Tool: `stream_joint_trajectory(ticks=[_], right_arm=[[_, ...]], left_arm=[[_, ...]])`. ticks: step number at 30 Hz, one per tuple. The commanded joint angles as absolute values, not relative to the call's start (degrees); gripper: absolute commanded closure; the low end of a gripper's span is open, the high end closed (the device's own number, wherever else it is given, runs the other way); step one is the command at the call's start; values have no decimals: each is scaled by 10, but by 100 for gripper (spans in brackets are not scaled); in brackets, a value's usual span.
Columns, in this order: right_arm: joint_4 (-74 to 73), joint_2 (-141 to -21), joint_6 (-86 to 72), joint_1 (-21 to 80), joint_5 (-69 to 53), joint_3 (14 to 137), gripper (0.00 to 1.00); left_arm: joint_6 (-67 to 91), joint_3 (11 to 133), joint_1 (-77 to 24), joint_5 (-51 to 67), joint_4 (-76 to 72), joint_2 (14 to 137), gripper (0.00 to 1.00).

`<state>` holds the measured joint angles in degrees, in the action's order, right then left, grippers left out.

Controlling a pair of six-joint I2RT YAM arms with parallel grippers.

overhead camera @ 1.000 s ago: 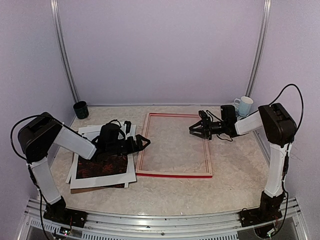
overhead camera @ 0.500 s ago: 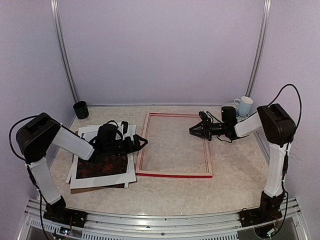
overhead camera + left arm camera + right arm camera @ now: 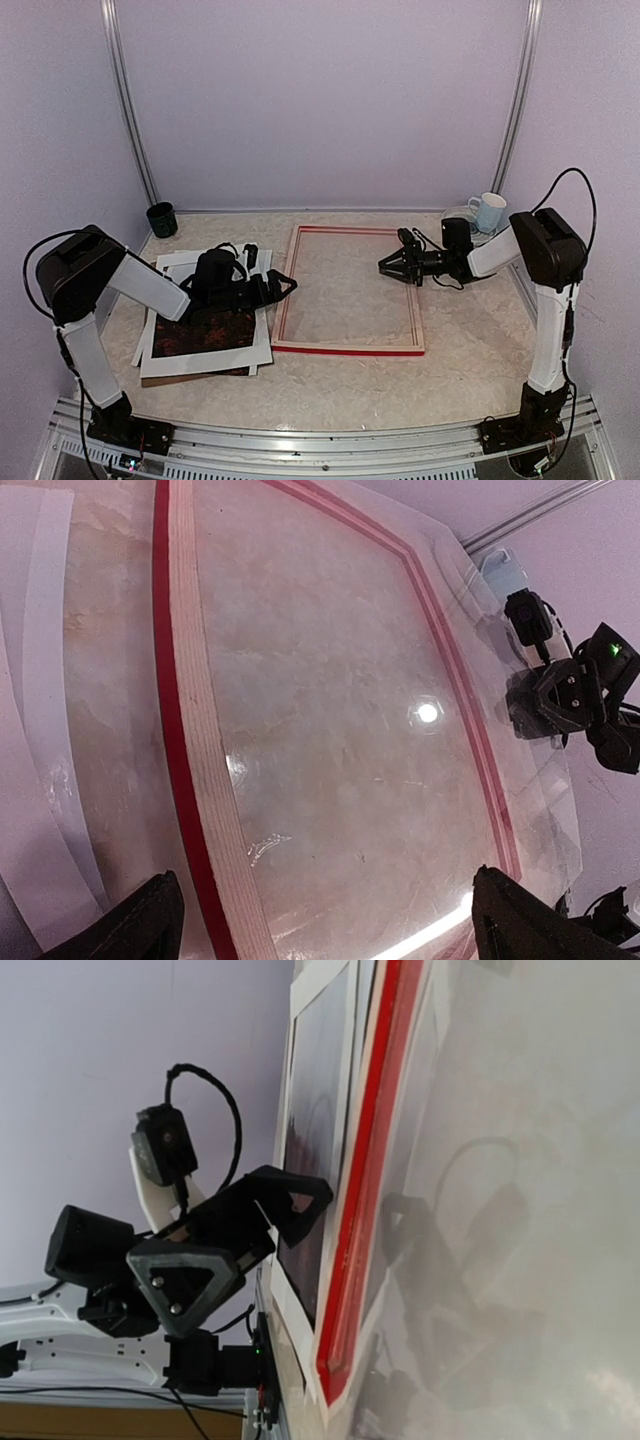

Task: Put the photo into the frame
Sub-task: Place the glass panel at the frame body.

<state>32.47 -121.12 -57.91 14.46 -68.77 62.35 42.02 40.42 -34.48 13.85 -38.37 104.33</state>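
Top view: the red-edged frame (image 3: 348, 349) lies flat at the middle of the desk (image 3: 460, 340). The photo (image 3: 205, 332) lies picture up on white sheets (image 3: 262, 345) near the left edge, outside the frame. The left gripper (image 3: 284, 286) hangs released and empty over the right edge of the sheets, just beside the frame's left rail. The right gripper (image 3: 388, 265) is over the frame's right part; it is partly open. A dark cup (image 3: 161, 219) stands at the far left corner, and a white mug (image 3: 488, 211) at the far right.

Left wrist view: its fingers (image 3: 150, 925) stand wide apart above the frame's left rail and pane, with the right gripper at the opposite rail.

Right wrist view: the left gripper, spread, is above the photo beside the red rail. This gripper's own fingers are out of sight.
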Motion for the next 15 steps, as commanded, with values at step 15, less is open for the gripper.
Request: stream_joint_trajectory(ticks=[15], right_arm=[[321, -1228, -576, 143, -685, 633, 75]], left_arm=[[434, 419, -352, 169, -414, 1083, 1]])
